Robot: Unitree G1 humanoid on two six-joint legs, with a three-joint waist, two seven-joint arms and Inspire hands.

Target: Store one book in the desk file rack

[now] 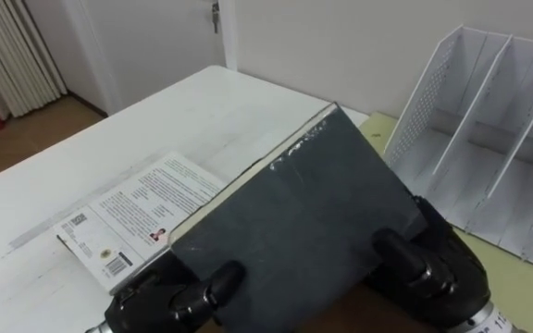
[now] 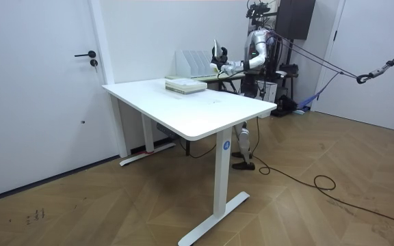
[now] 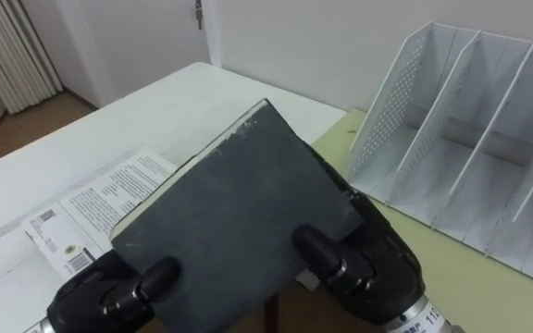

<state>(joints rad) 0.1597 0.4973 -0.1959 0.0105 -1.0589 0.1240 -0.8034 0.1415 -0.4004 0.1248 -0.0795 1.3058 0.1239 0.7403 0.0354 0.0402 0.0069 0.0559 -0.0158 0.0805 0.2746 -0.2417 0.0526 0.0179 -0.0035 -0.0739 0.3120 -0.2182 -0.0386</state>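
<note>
I hold a dark grey book (image 1: 294,222) tilted above the table between both hands. My left hand (image 1: 169,296) grips its lower left corner with the thumb over the cover. My right hand (image 1: 433,264) clamps the lower right edge in the same way. The white desk file rack (image 1: 498,139) stands to the right, its slots open toward me, a short gap from the book's right edge. In the room view the raised book (image 2: 215,51) is just to the right of the rack (image 2: 195,63).
A white-covered book (image 1: 137,222) lies flat on the white table (image 1: 155,129) under the held book's left side. The rack rests on a pale yellow-green surface (image 1: 516,287). A door (image 1: 202,28) is beyond the table.
</note>
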